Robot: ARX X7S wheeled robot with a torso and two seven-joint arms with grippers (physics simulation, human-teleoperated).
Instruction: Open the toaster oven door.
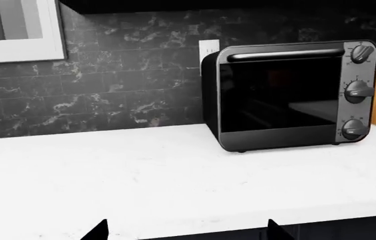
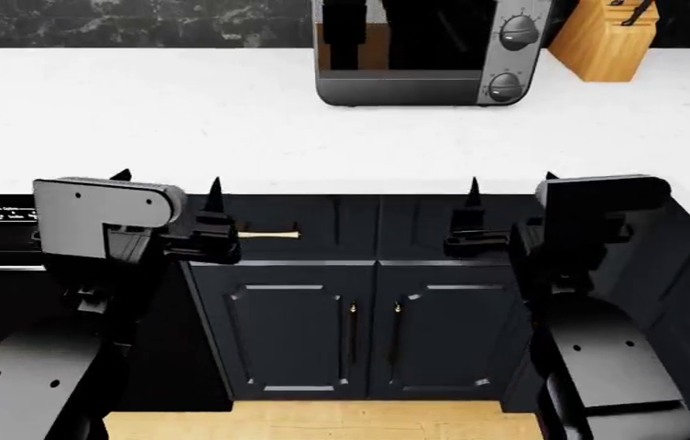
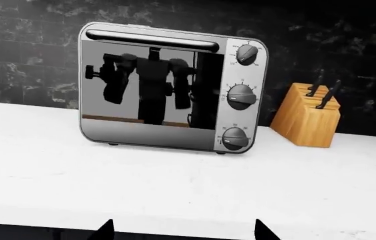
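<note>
The toaster oven (image 2: 431, 50) stands at the back of the white counter (image 2: 198, 110), partly cut off by the head view's top edge. It also shows in the left wrist view (image 1: 291, 95) and in the right wrist view (image 3: 171, 87). Its door (image 3: 151, 92) is shut, dark glass mirroring the robot, with a silver bar handle (image 3: 151, 41) along the top, which also shows in the left wrist view (image 1: 284, 53). Three knobs (image 3: 241, 95) run down its right side. My left gripper (image 2: 168, 188) and right gripper (image 2: 509, 188) are open and empty at the counter's front edge, far from the oven.
A tan wooden knife block (image 2: 607, 37) stands right of the oven. Navy cabinet doors (image 2: 369, 325) with brass handles are below the counter. A white-framed window (image 1: 18, 30) and black marble backsplash (image 1: 128, 85) are behind.
</note>
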